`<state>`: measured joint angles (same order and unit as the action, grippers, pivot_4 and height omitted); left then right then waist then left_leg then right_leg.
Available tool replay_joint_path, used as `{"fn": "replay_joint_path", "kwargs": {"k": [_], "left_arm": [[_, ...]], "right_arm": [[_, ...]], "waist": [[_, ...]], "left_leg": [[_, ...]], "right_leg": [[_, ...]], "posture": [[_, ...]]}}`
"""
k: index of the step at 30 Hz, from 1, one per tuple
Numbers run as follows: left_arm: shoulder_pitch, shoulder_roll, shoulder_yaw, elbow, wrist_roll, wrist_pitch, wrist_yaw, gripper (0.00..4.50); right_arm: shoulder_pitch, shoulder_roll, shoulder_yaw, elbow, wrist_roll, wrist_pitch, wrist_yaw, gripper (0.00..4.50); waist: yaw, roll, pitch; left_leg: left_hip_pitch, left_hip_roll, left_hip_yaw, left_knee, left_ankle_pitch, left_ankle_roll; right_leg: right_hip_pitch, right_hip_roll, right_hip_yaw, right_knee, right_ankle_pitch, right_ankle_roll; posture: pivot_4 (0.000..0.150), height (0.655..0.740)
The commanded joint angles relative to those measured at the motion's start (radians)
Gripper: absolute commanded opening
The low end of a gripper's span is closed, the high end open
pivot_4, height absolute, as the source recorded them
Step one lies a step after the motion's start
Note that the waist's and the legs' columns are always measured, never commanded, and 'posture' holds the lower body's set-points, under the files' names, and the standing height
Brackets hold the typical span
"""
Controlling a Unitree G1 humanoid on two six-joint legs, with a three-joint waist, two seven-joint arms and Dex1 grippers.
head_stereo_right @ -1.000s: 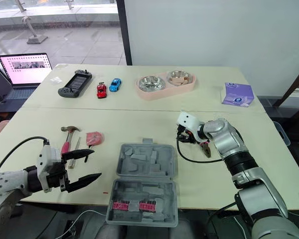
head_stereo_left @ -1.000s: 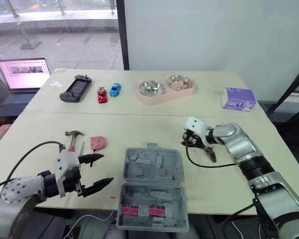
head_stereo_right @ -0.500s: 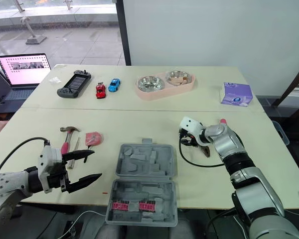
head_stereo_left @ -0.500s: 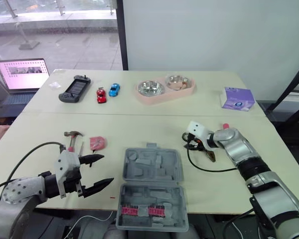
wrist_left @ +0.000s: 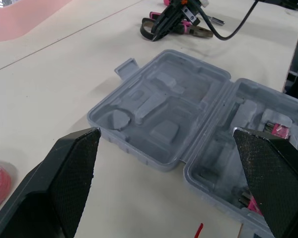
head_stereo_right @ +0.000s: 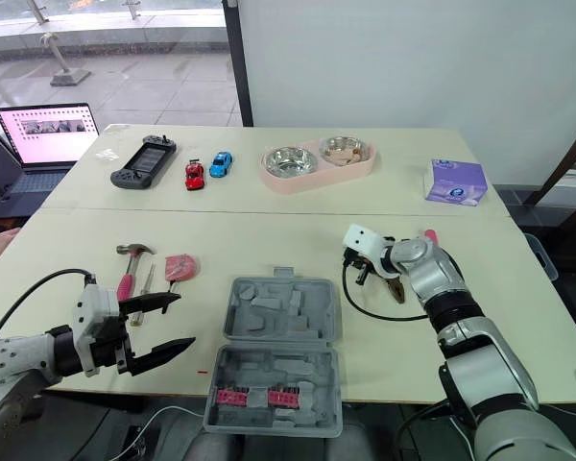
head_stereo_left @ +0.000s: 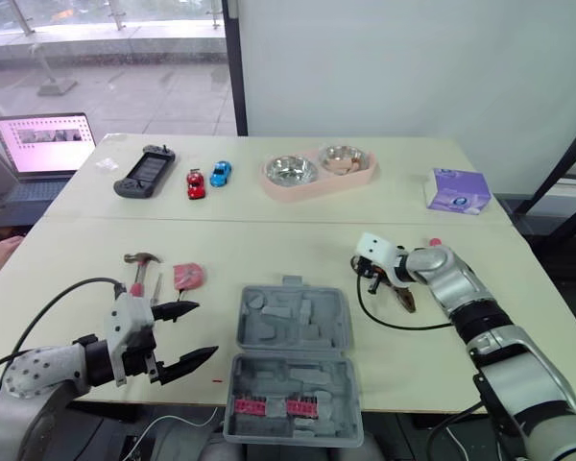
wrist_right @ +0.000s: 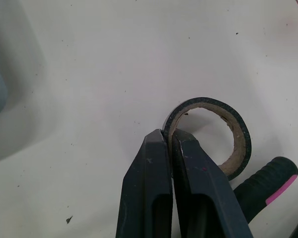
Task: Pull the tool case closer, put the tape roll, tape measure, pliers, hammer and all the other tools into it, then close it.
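Nothing written can be read: no word, brand or number. The laptop screen (head_stereo_left: 43,134), off the table (head_stereo_left: 269,240) at ten o'clock, shows a pink page with a band of marks too small to make out. The purple box (head_stereo_left: 458,190) at two o'clock bears pale print that is illegible.

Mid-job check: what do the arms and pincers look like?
Both arms are silver-grey jointed shells; the left arm has a dotted, perforated cover. Each wrist carries a white block, with a black cable looping off it. The left pincer and right pincer have two black tapering fingers with finely textured inner faces.
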<state>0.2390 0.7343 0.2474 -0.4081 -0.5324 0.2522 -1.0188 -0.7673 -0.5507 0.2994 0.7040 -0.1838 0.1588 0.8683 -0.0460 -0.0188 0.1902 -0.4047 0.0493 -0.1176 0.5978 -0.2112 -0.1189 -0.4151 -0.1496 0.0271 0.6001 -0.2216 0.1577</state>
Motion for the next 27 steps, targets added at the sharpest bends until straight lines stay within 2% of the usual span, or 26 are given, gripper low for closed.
{"fn": "replay_joint_path", "kwargs": {"k": [1, 7, 11, 14, 19, 22, 27], "left_arm": [[0.003, 0.006, 0.014, -0.033, -0.006, -0.003, 0.005, 4.50], [-0.001, 0.006, 0.014, -0.026, -0.008, -0.001, 0.004, 4.50], [-0.002, 0.009, 0.030, 0.000, -0.010, -0.008, -0.005, 4.50], [0.001, 0.009, 0.042, 0.030, -0.004, -0.021, -0.012, 4.50], [0.005, 0.006, 0.063, 0.089, 0.011, -0.045, -0.008, 4.50], [0.012, 0.001, 0.062, 0.089, 0.016, -0.050, 0.000, 4.50], [0.018, 0.004, 0.059, 0.095, 0.031, -0.062, -0.001, 4.50]], "right_arm": [[-0.025, -0.002, -0.013, -0.018, -0.005, -0.027, 0.001, 0.03], [-0.015, -0.025, -0.019, -0.155, 0.022, 0.000, 0.090, 0.03], [-0.024, -0.039, -0.014, -0.424, 0.099, 0.217, 0.246, 0.03], [-0.061, -0.021, 0.005, -0.561, 0.129, 0.438, 0.283, 0.03], [-0.106, 0.027, 0.165, -0.796, 0.171, 0.690, 0.364, 0.03], [-0.119, 0.080, 0.229, -0.827, 0.164, 0.756, 0.324, 0.03], [-0.151, 0.189, 0.342, -0.773, 0.125, 0.749, 0.243, 0.03]], "waist": [[0.000, 0.000, 0.000], [0.000, 0.000, 0.000], [0.000, 0.001, 0.001], [0.001, 0.001, 0.001], [0.001, 0.001, 0.001], [0.001, 0.001, 0.000], [0.002, 0.000, 0.000]], "left_leg": [[0.000, 0.000, 0.000, 0.000, 0.000, 0.000], [0.000, 0.000, 0.000, 0.000, 0.000, 0.000], [0.000, 0.000, 0.000, 0.000, 0.000, 0.000], [0.000, 0.000, 0.000, 0.000, 0.000, 0.000], [0.000, 0.000, 0.000, 0.000, 0.000, 0.000], [0.000, 0.000, -0.001, 0.000, 0.000, 0.000], [-0.002, 0.000, -0.001, 0.001, 0.001, -0.003]], "right_leg": [[0.000, 0.000, 0.000, 0.000, 0.000, 0.000], [0.000, 0.000, 0.000, 0.000, 0.000, 0.000], [0.000, 0.000, 0.000, 0.000, 0.001, 0.002], [0.000, 0.000, 0.000, 0.001, 0.001, 0.002], [-0.001, 0.000, 0.000, 0.003, 0.000, 0.000], [-0.003, 0.000, 0.000, 0.004, -0.001, 0.000], [-0.007, 0.000, 0.000, 0.010, -0.001, 0.000]], "posture": [[0.150, 0.7400], [0.150, 0.7400], [0.150, 0.7400], [0.150, 0.7400], [0.150, 0.7400], [0.150, 0.7400], [0.150, 0.7400]]}}
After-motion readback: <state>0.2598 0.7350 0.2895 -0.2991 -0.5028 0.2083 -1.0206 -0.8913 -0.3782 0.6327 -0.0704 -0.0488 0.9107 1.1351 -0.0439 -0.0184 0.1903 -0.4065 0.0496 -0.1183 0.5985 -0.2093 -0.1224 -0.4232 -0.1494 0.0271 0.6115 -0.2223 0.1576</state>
